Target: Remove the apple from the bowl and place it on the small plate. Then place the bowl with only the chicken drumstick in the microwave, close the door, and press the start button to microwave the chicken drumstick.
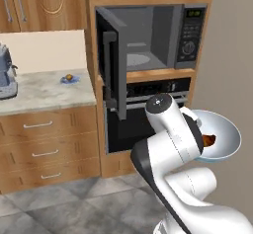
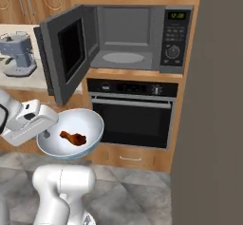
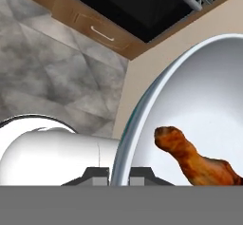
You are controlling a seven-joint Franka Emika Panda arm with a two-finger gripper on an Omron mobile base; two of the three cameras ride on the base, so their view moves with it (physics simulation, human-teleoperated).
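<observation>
The microwave (image 2: 137,36) sits up high in the wooden wall, above the claw and farther away from it. The door (image 2: 64,53) hangs wide open, swung out to the left side, above the claw, and the round glass tray inside the microwave can be seen. Under the microwave is a black oven (image 2: 135,115) with a bar handle, and it is farther away than the claw. The tabletop (image 1: 44,91) is far off to the left of the claw, with a grey coffee machine (image 2: 18,53) standing on it. The bowl (image 2: 71,134) is up in the air, low in front of the oven. The claw (image 3: 121,177) pinches the bowl by its rim, one finger on the inside and one on the outside. The small plate (image 1: 69,79) lies on the tabletop, well apart from the claw, to the left. The chicken drumstick (image 3: 197,160) lies inside the bowl, near the claw. The apple (image 1: 70,77) sits on the small plate, far from the claw.
</observation>
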